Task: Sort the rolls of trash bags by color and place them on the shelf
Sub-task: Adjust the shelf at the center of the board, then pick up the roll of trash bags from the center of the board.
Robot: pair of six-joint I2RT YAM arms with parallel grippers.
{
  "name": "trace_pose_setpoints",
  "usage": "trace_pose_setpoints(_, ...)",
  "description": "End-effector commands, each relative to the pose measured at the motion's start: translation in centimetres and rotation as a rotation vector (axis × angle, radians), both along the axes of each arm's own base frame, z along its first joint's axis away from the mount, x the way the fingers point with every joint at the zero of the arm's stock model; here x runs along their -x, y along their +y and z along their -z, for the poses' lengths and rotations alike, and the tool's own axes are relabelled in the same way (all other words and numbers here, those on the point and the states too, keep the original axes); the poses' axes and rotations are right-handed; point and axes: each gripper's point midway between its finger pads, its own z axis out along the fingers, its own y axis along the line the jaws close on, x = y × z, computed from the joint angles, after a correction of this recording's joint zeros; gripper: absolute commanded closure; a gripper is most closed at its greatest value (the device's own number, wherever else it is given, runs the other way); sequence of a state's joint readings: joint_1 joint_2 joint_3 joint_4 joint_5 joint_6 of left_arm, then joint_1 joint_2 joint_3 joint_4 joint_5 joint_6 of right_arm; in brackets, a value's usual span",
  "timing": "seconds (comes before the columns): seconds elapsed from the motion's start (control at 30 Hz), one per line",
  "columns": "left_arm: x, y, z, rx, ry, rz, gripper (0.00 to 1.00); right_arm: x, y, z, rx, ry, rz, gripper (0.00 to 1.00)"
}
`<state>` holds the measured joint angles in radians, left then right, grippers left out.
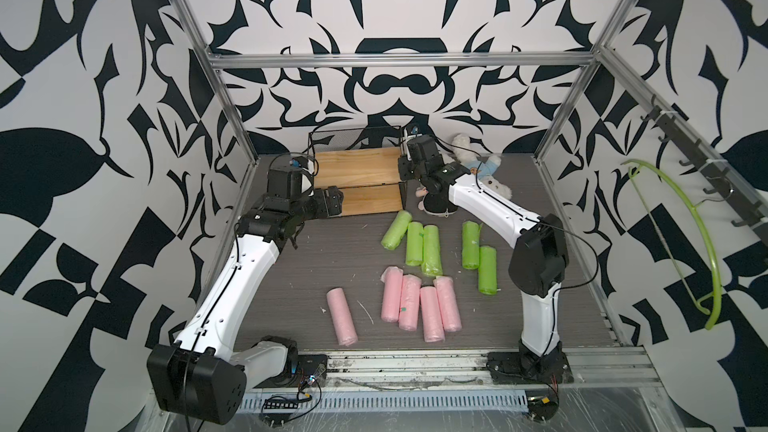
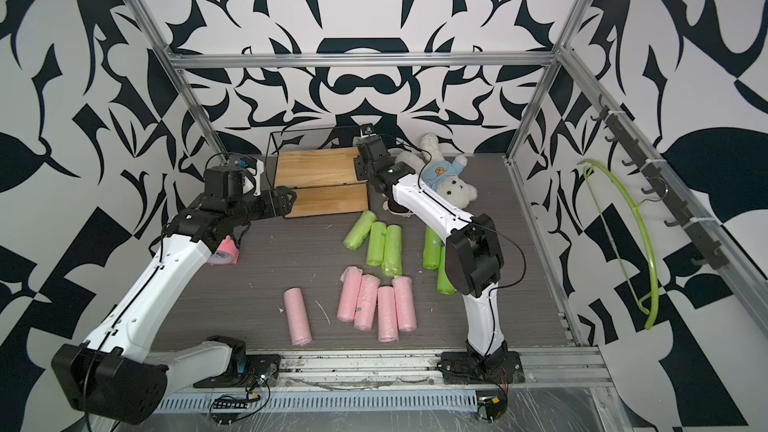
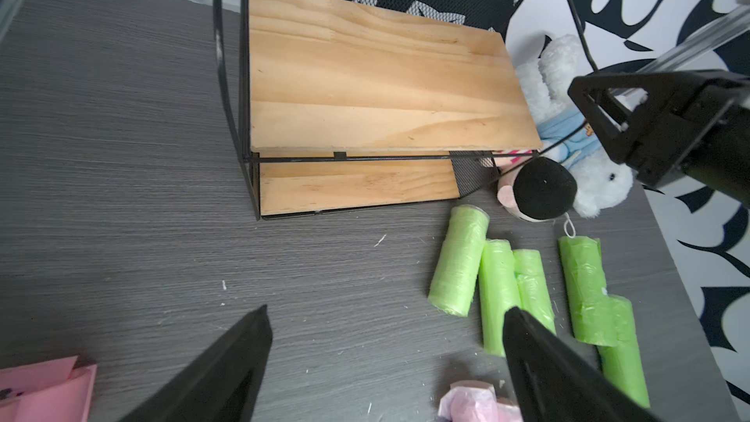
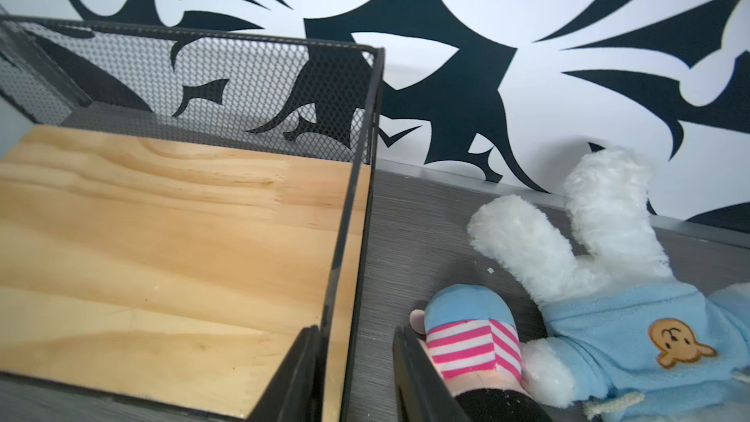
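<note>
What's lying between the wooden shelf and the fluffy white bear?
A small doll with black hair and a pink striped top lies there, close beside the shelf; both wrist views show it.

Both boards of the shelf (image 1: 353, 166) lie bare and open from the front. The right claw (image 4: 355, 330) is opening around its side frame, with plush toys (image 1: 478, 171) crowding there. Open desk (image 1: 332, 259) lies beside green rolls (image 1: 431, 249).

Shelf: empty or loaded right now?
Empty. Both wooden boards of the shelf are bare where visible; the green rolls and pink rolls all lie on the table.
</note>
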<state>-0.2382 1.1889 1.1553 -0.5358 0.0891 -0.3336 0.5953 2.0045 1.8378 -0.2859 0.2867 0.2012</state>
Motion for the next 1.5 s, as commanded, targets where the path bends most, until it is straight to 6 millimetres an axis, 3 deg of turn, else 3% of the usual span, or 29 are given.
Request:
trace_pose_setpoints(0.0, 1.4, -2.0, 0.4, 0.078, 0.027, 0.085, 0.05, 0.6, 0.4, -4.6, -0.038, -0.065, -0.041, 0.57)
trace_pose_setpoints(0.17, 3.8, -5.7, 2.8, 0.1, 0.067, 0.211, 0.05, 3.4, -0.6, -6.7, -0.016, -0.058, -0.098, 0.39)
trace_pose_setpoints(0.37, 6.3, -9.4, 7.1, 0.032, 0.112, 0.315, 0.07, 8.2, -4.7, -7.3, 0.054, -0.025, -0.092, 0.29)
trace_pose_setpoints(0.47, 7.2, -11.0, 9.3, -0.035, 0.119, 0.364, 0.07, 11.1, -6.6, -5.4, 0.08, 0.039, -0.088, 0.27)
trace_pose_setpoints(0.57, 7.1, -12.8, 10.7, -0.09, 0.086, 0.417, 0.08, 13.6, -8.2, -1.9, 0.094, 0.137, -0.083, 0.24)
trace_pose_setpoints(0.7, 5.8, -15.4, 14.4, -0.203, 0.098, 0.495, 0.08, 15.7, -10.0, 2.1, 0.083, 0.244, -0.085, 0.17)
trace_pose_setpoints(0.73, 5.3, -15.8, 15.2, -0.23, 0.106, 0.506, 0.07, 16.0, -10.3, 2.7, 0.071, 0.259, -0.088, 0.11)
trace_pose_setpoints(0.83, 3.7, -16.6, 17.2, -0.305, 0.122, 0.527, 0.08, 16.7, -10.0, 4.2, 0.031, 0.288, -0.131, 0.05)
trace_pose_setpoints(1.03, 1.4, -18.1, 20.0, -0.375, 0.143, 0.56, 0.1, 17.9, -7.2, 6.9, -0.077, 0.34, -0.265, 0.02)
trace_pose_setpoints(1.23, 0.1, -18.5, 21.6, -0.425, 0.154, 0.557, 0.2, 18.0, -6.6, 8.9, -0.118, 0.359, -0.286, 0.0)
trace_pose_setpoints(1.47, -1.4, -19.0, 22.6, -0.451, 0.129, 0.546, 0.3, 17.8, -6.4, 9.5, -0.122, 0.368, -0.285, 0.0)
